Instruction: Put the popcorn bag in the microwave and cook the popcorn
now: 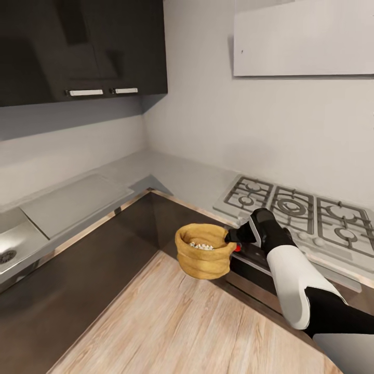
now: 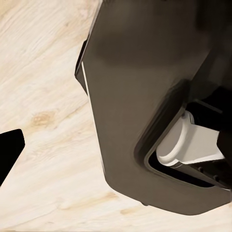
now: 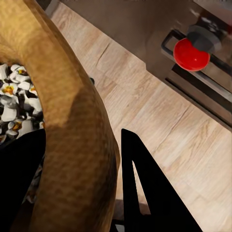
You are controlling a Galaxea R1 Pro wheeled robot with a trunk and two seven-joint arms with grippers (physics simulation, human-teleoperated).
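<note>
- Sink [image 1: 8, 254] sits at the far left, set into the grey bench [image 1: 171, 179] that wraps the corner under the dark cupboards [image 1: 78, 47].
- Your left gripper [image 2: 9, 152] shows as two dark fingers with wood floor [image 1: 171, 317] between them; it looks open.
- The popcorn bag [image 1: 204, 251] is off the bench, hanging in the air above the floor in front of the corner cabinets.
- Inside it lies a small heap of pale popcorn [image 1: 201, 245], popped by the look of it; the mouth faces up and the bag looks level.
- Your right gripper [image 1: 231, 237] pinches the bag's rolled rim, one finger [image 3: 145, 193] outside the wall and the other inside by the kernels.
- Keep the bag upright as you carry it, so nothing spills, and move gently: a rim pinch on soft paper could slip.
- The gas hob [image 1: 301, 213] lies to the right, with a red knob [image 3: 191, 54] on the oven front below it.
- You likely need to turn the base to find the microwave.
</note>
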